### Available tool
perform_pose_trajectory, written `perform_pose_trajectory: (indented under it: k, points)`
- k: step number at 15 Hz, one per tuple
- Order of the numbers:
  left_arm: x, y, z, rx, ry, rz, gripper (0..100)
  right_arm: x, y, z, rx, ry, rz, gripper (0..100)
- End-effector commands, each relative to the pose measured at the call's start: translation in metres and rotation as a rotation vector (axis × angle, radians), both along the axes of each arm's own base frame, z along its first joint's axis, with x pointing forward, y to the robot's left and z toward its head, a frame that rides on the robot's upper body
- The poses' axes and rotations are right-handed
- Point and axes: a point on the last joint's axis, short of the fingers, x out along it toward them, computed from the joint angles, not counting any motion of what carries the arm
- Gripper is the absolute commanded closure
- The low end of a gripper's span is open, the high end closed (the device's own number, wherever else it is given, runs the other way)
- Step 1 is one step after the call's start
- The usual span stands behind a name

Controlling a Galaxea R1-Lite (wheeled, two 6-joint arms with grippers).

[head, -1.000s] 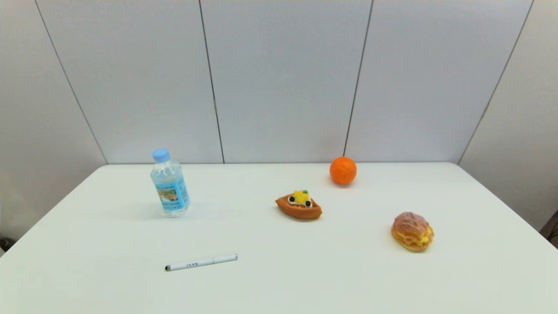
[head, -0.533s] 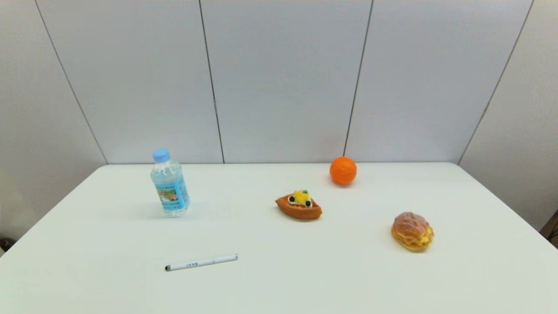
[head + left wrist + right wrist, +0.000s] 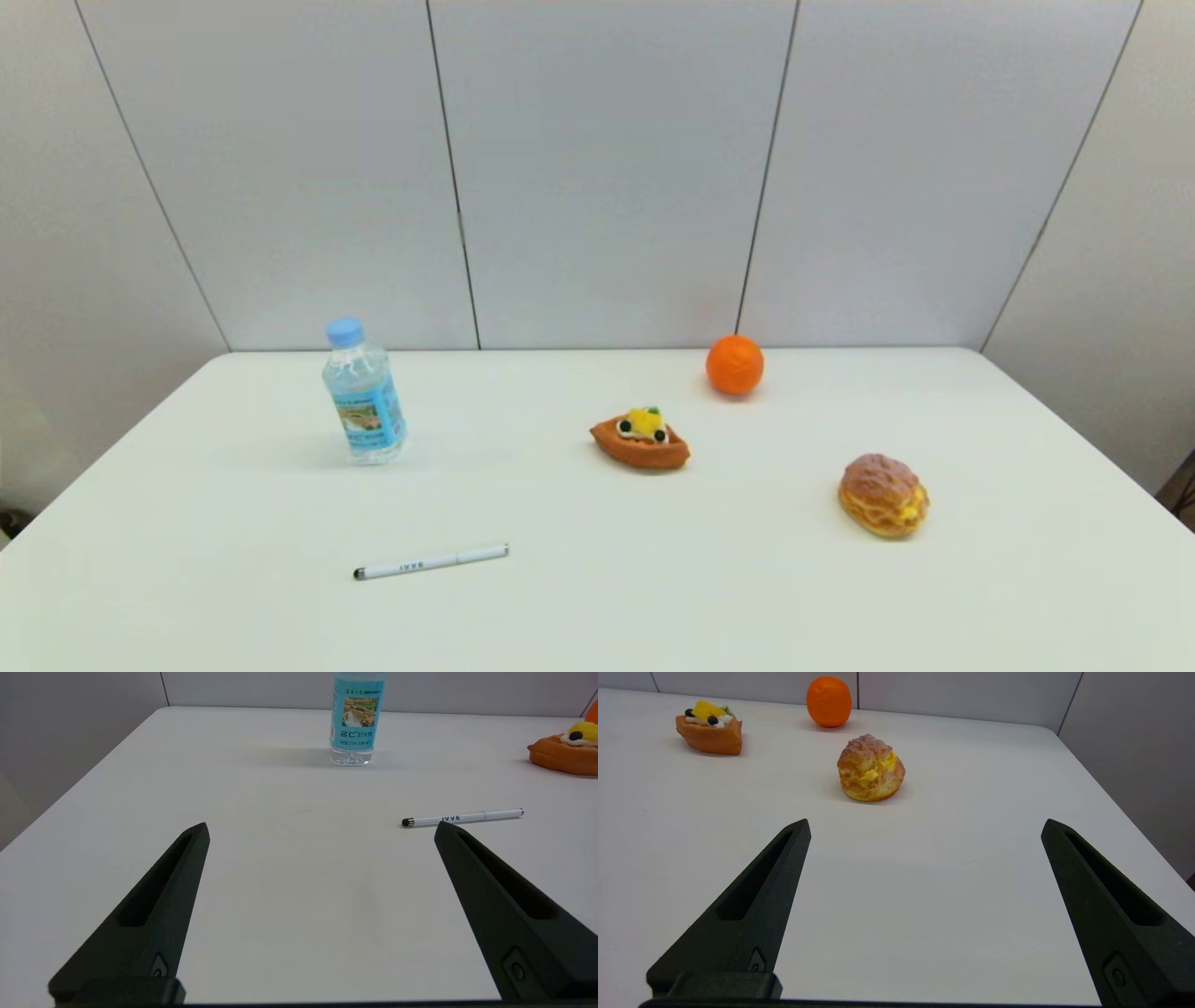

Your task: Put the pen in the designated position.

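Pen: head view — it lies flat on the counter at about 7 o'clock from the middle, dark tip toward 9 o'clock, untouched by either arm.
Bottle: upright, at 11 o'clock from the pen and well apart from it.
Other things: a boat-shaped tart near the middle, an orange at 1 o'clock from it, a cream puff at 4 o'clock from the tart.
Arms in the head view: neither shows, so both look parked near the robot.
Left gripper: left wrist view — jaws spread wide and empty, low over bare counter; the pen's barrel shows just past one fingertip, off the centre line of the gap.
Designated spot: no mark shows anywhere, so I cannot tell where it lies.
Right gripper: right wrist view — jaws wide and empty, facing the cream puff and tart; no pen here, so this arm should probably stay idle.
Step in hand: likely the left arm's reach for the pen, not yet begun.
Doing it well: shift sideways until the barrel sits mid-gap, turn the wrist so the jaws cross the barrel near the print, descend almost to the counter, and close gently — a slim round barrel may roll or skid if nudged by one finger first.
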Motion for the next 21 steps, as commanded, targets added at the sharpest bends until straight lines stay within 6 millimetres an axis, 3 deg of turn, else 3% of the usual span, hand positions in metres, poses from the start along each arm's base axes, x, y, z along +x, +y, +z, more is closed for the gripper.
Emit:
perform_pose_trajectory:
  k: [1,4,6,8,11,14,16,21]
  points:
    - [0.010,0.000,0.027,0.005,0.095,0.002,0,0.000,0.000,0.000,-0.001,0.000,0.002,0]
    - [0.037,0.000,0.101,0.060,0.196,-0.006,0,0.000,0.000,0.000,-0.001,0.000,0.001,0]
    - [0.074,0.000,0.146,0.125,0.264,-0.028,0,0.000,0.000,0.000,-0.001,-0.002,0.001,0]
    - [0.117,-0.001,0.168,0.200,0.397,-0.078,0,0.000,0.000,0.000,-0.001,0.000,0.002,0]
    - [0.173,-0.010,0.180,0.373,0.551,-0.250,0,0.000,0.000,0.000,-0.001,0.000,0.001,0]
    - [0.210,-0.018,0.188,0.590,0.673,-0.487,0,0.000,0.000,0.000,-0.001,0.000,0.001,0]
    - [0.225,-0.026,0.186,0.706,0.772,-0.721,0,0.000,0.000,0.000,-0.001,0.000,0.002,0]
    - [0.242,-0.047,0.167,0.860,0.865,-0.997,0,0.000,0.000,0.000,-0.001,-0.002,0.002,0]
